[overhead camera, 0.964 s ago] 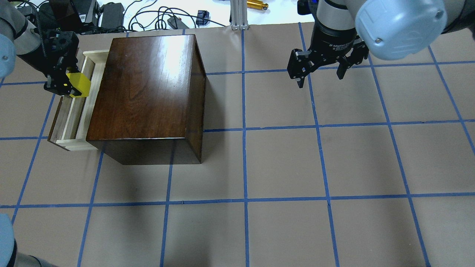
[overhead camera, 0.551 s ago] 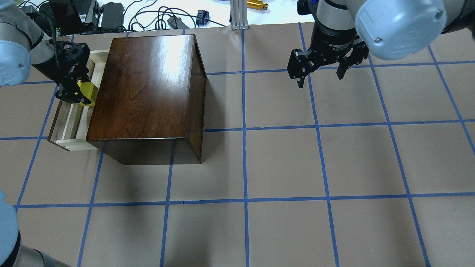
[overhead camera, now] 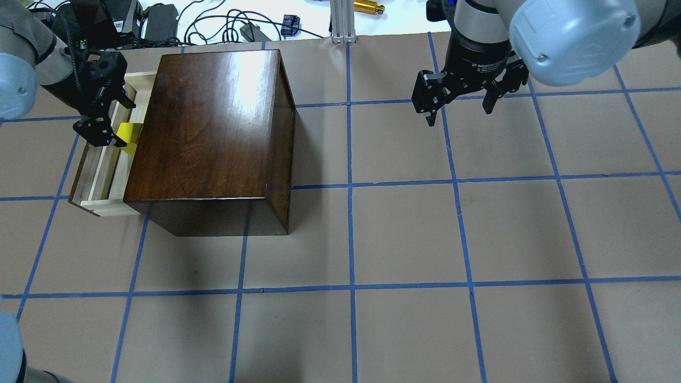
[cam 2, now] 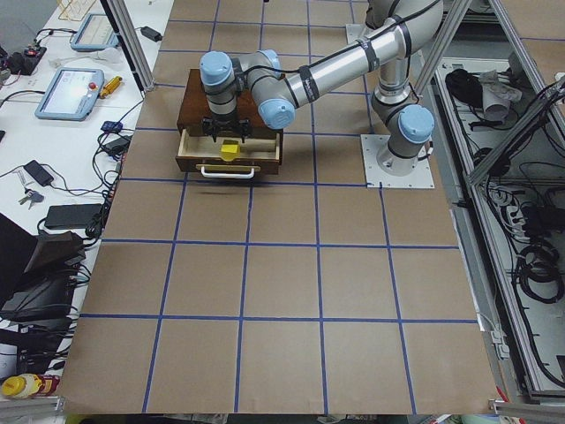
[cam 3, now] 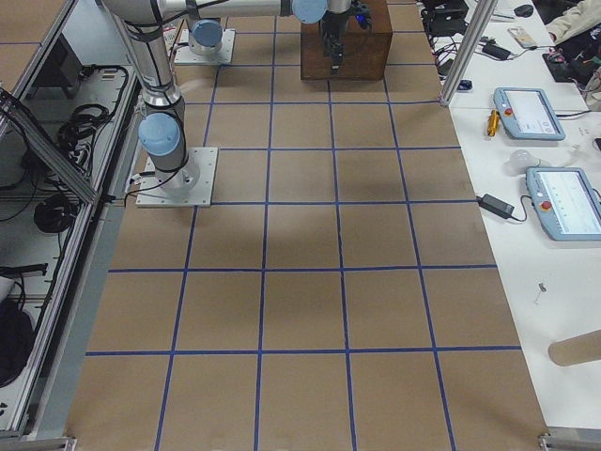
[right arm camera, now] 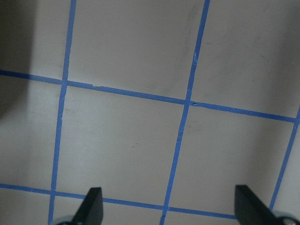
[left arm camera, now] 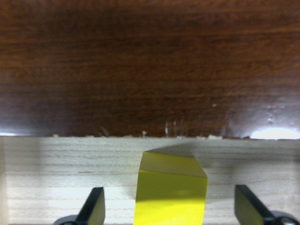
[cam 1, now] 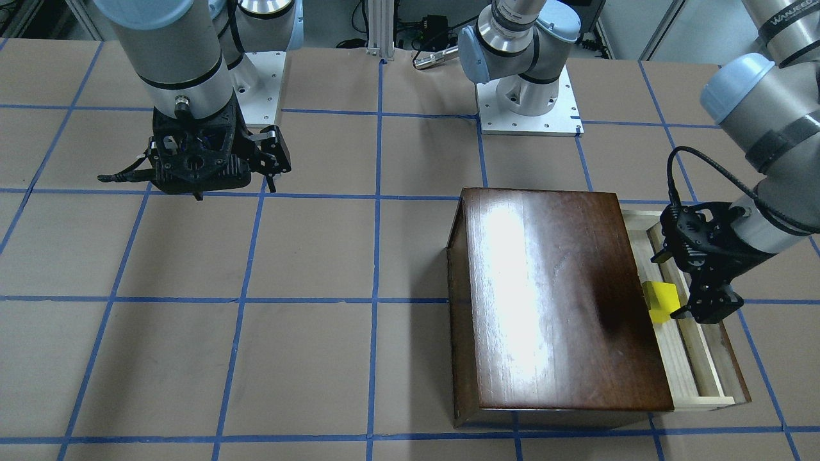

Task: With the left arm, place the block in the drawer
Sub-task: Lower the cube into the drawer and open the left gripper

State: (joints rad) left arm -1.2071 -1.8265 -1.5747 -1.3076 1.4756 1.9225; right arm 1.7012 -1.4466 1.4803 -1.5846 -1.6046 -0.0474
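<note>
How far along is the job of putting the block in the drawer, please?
Nearly done: the block appears to rest on the pale floor of the open drawer. In hand: the left gripper is open, its fingers clear of the block on both sides. Left: lifting the arm away. The right gripper hangs open, idle.

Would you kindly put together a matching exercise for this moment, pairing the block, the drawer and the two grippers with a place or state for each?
Column one:
1. block
2. drawer
3. left gripper
4. right gripper

Column two:
A. open and holding nothing, above the bare table
B. pulled out from the wooden box
C. yellow, inside the drawer near the box's front
D. jaws apart, one on either side of the block, touching neither face in the wrist view

Pairs: 1-C, 2-B, 3-D, 4-A
</note>
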